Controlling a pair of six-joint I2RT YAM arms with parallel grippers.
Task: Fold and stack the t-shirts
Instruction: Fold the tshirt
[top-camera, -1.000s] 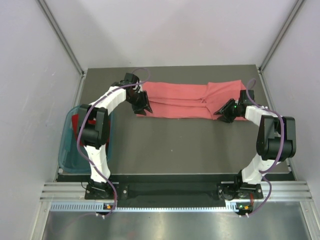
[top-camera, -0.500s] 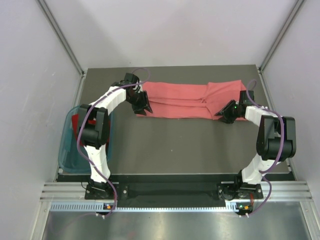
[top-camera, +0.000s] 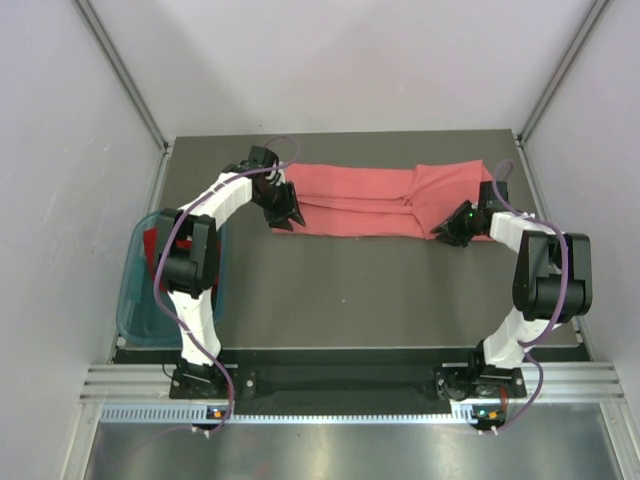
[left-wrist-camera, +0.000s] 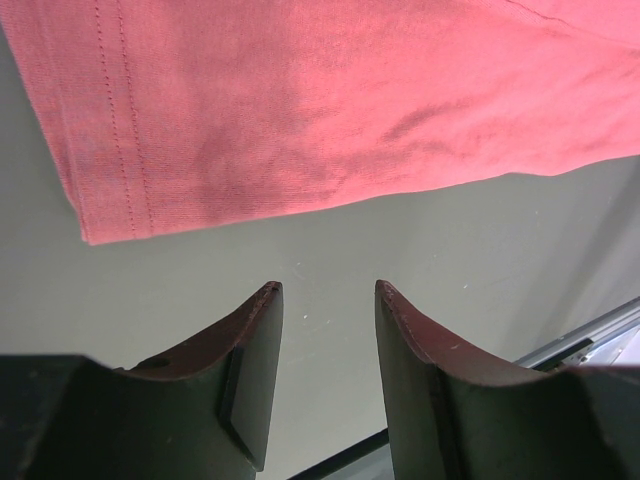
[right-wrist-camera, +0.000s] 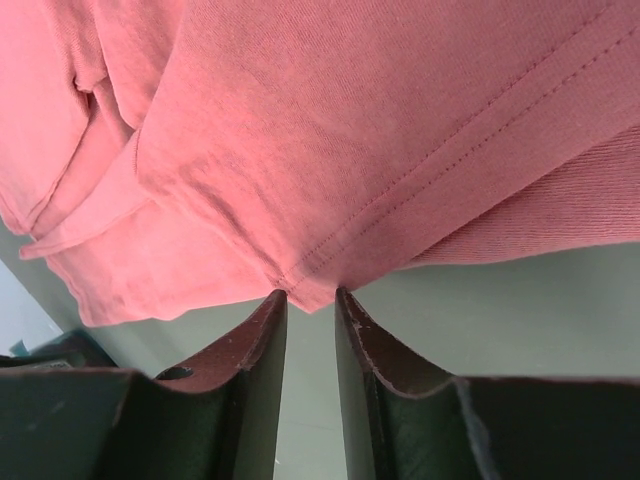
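The pink shirt (top-camera: 370, 200) lies as a long folded strip across the far part of the table (top-camera: 350, 290), toward 12 o'clock, running from 9 to 3. Its near edge is a fairly straight line. All the table toward 6 o'clock, between that edge and the arm bases, is bare dark surface.

The left gripper (top-camera: 287, 215) sits at the strip's 9 o'clock end, at its near corner. In the wrist view its fingers (left-wrist-camera: 250, 350) stand moderately apart over bare table with nothing between them. The stitched hem corner lies just beyond the tips, apart from them.

The right gripper (top-camera: 448, 228) is at the near edge towards the 3 o'clock end. Its fingers (right-wrist-camera: 250, 370) are only narrowly parted. A hemmed corner of cloth lies right at the mouth of the gap, and table shows between the fingers behind it. They have not closed on the cloth.

The red shirt (top-camera: 150, 243) lies in the basket (top-camera: 128, 300) at 9 o'clock, on the table at its left edge.
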